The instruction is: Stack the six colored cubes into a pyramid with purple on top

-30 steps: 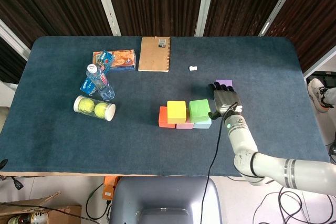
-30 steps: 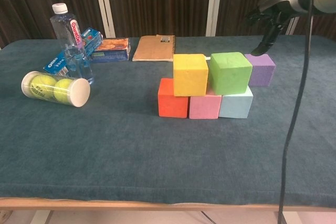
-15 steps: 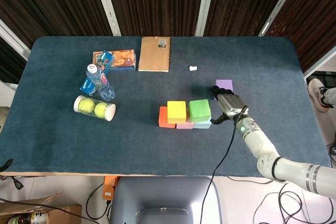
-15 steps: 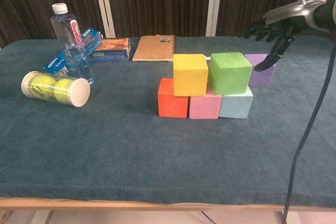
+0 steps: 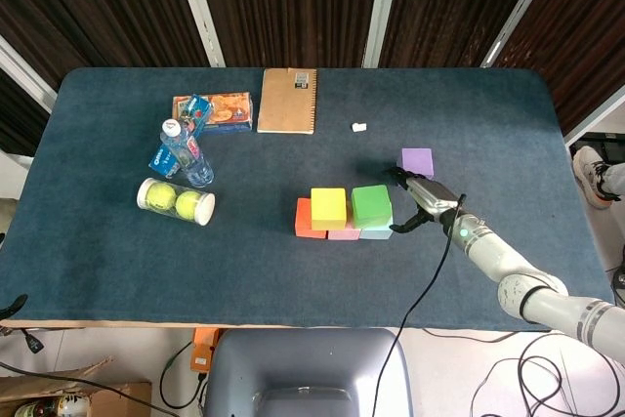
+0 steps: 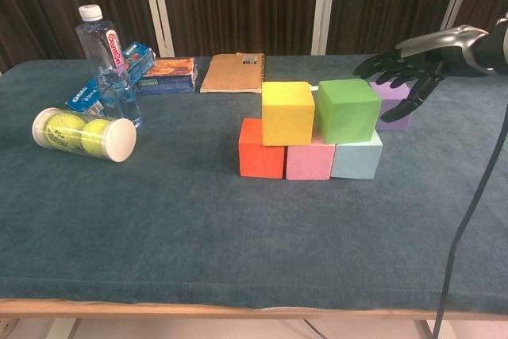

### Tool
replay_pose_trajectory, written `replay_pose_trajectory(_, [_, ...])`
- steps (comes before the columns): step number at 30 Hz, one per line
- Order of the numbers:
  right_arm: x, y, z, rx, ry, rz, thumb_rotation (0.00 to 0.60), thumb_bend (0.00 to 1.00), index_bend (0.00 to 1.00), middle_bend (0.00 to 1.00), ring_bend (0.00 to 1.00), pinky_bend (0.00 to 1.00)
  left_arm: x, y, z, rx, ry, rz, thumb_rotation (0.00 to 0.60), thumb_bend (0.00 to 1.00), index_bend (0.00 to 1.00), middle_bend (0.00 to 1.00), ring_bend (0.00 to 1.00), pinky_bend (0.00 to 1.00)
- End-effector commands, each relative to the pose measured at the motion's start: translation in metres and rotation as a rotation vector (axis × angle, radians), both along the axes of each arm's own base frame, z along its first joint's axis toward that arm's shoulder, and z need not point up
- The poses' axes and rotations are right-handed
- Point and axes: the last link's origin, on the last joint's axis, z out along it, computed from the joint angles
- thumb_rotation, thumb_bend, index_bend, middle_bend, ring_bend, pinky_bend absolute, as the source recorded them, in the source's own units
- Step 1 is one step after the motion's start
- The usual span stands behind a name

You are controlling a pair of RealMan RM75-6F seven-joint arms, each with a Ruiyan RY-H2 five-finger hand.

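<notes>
Five cubes form two tiers at mid-table: red (image 6: 261,159), pink (image 6: 309,162) and light blue (image 6: 357,158) below, yellow (image 6: 287,113) and green (image 6: 348,110) on top. The purple cube (image 6: 390,119) sits alone on the cloth behind and to the right of them, also visible from the head view as the purple cube (image 5: 417,161). My right hand (image 6: 401,69) hovers with fingers spread and empty just in front of the purple cube, beside the green one. From the head view, the right hand (image 5: 420,200) lies between the purple cube and the green cube (image 5: 371,205). Only a fingertip of my left hand shows, at the left edge of the head view.
A clear tube of tennis balls (image 6: 82,134) lies at the left, with a water bottle (image 6: 107,61) and snack packets (image 6: 168,74) behind it. A brown notebook (image 6: 234,71) lies at the back centre, and a small white scrap (image 5: 358,127) near it. A black cable (image 6: 468,204) hangs from my right arm.
My right hand has come down from above the purple cube to its level, fingers spreading, while the forearm swung out to the right. The cubes have not moved.
</notes>
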Motion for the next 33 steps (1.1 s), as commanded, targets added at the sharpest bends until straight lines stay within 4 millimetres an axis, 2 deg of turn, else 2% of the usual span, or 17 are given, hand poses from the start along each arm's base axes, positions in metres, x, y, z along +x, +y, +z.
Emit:
replay_pose_trajectory(1, [-0.002,-0.006,-0.001,0.001,0.005,0.016,0.6,0.14,0.11,0.0,0.0,0.0,0.002,0.001,0.001,0.001,0.003,-0.002,0.574,0.16,0.11,0.05,0.0,0.09])
replay_pose_trajectory(12, [-0.006,-0.014,-0.005,-0.024,-0.025,-0.009,0.6,0.14,0.32,0.0,0.0,0.0,0.002,0.001,0.0,-0.002,0.009,0.0,0.574,0.16,0.11,0.05,0.0,0.09])
replay_pose_trajectory(27, [-0.005,-0.016,-0.008,0.001,-0.029,-0.009,0.6,0.14,0.33,0.0,0.0,0.0,0.004,0.001,0.001,-0.001,0.014,-0.003,0.572,0.16,0.11,0.05,0.0,0.09])
replay_pose_trajectory(33, [-0.007,-0.017,-0.007,-0.026,-0.047,-0.018,0.6,0.14,0.53,0.0,0.0,0.0,0.005,0.001,0.002,0.001,0.012,-0.008,0.574,0.16,0.11,0.05,0.0,0.09])
